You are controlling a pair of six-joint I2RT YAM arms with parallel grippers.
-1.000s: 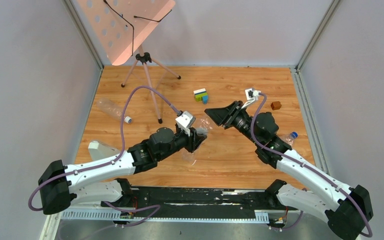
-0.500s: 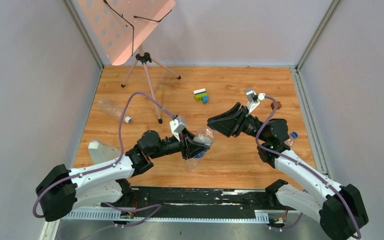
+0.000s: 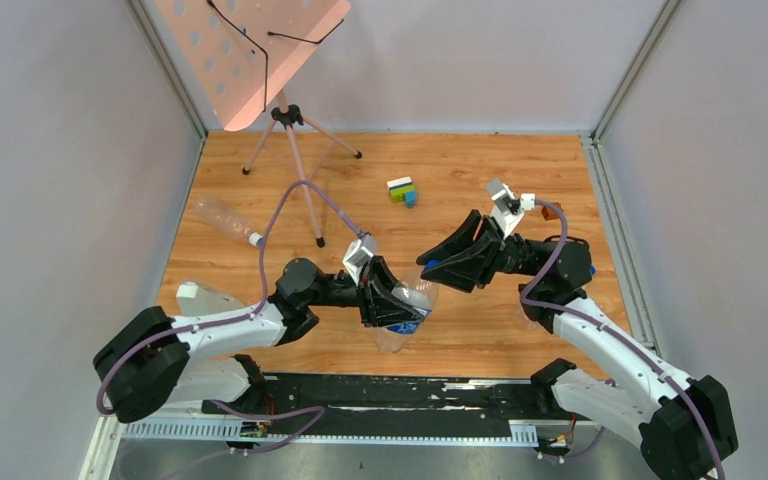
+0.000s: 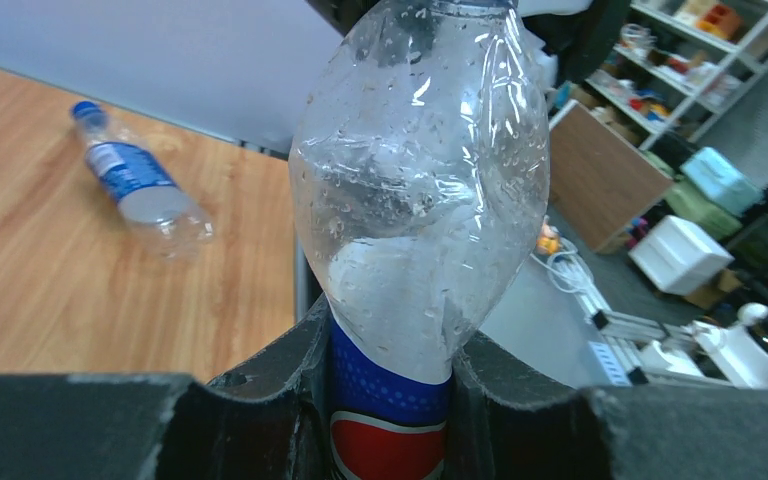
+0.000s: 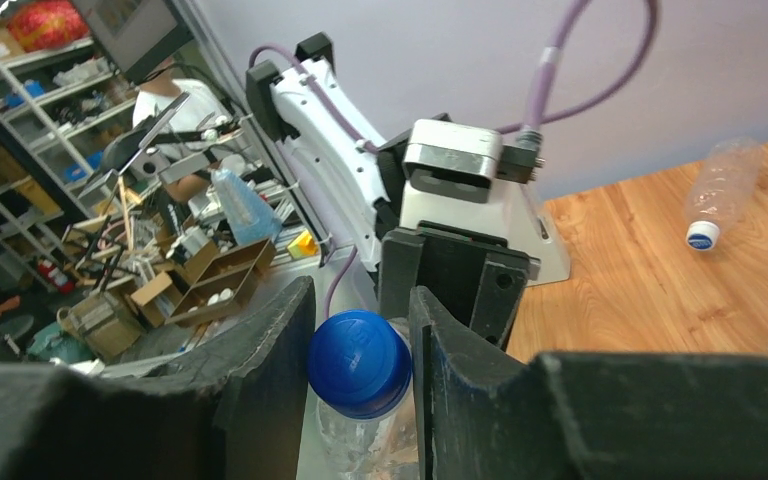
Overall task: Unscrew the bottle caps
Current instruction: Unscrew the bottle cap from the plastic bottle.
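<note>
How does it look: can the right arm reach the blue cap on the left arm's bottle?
Likely yes: the right end effector has a finger against each side of the blue cap. The left end effector clamps the bottle at its label, leaving the neck free.

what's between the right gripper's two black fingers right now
The dark blue round plastic cap of the clear crinkly bottle, filling the gap; the right wrist view shows it.

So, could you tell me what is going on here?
The left hand grips a labelled bottle around its middle. The right hand is closed on its blue cap, apparently to unscrew it; the cap is not yet off. A spare bottle lies capped on the table.
</note>
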